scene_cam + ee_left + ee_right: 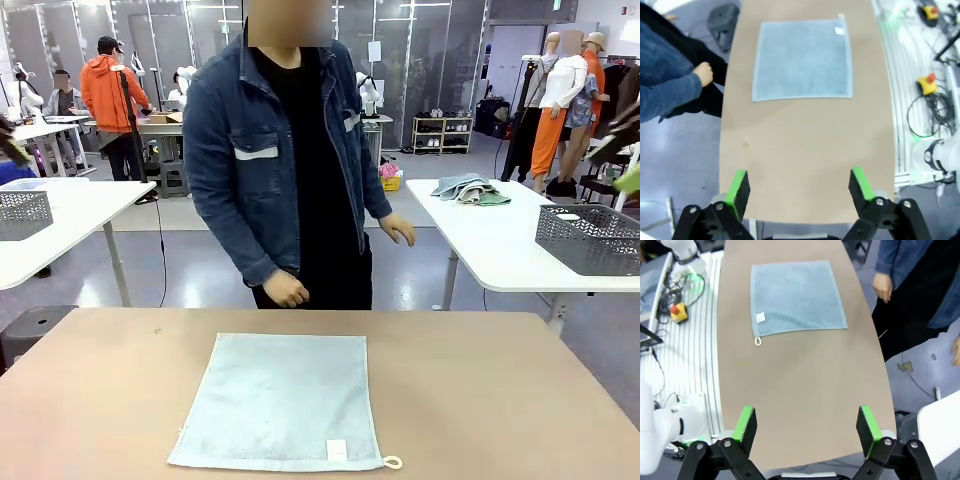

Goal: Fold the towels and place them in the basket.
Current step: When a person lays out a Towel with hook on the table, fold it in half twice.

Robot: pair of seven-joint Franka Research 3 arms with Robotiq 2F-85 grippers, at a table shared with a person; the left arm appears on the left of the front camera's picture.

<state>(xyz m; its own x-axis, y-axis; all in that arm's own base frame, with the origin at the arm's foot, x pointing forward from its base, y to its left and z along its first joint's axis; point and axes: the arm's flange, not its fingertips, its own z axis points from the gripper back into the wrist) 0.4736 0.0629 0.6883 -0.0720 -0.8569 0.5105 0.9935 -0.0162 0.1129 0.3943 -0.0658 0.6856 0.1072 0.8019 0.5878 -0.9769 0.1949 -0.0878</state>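
A pale blue-grey towel (280, 402) lies spread flat on the brown table (500, 400), with a white label and a small loop at its near right corner. The same towel (802, 59) lies far ahead of my left gripper (799, 192), which hangs open high over the table's end with nothing between its green pads. My right gripper (805, 431) is open too, above the opposite end, with the towel (796, 296) well beyond it. The basket is not on the brown table.
A person in a denim jacket (285, 150) stands at the table's far edge, hands (285, 290) held off the towel. Side tables behind carry paler grey mesh baskets (590, 238) and a heap of cloths (472, 189). Cables and red-buttoned boxes (927, 82) lie off the table's near side.
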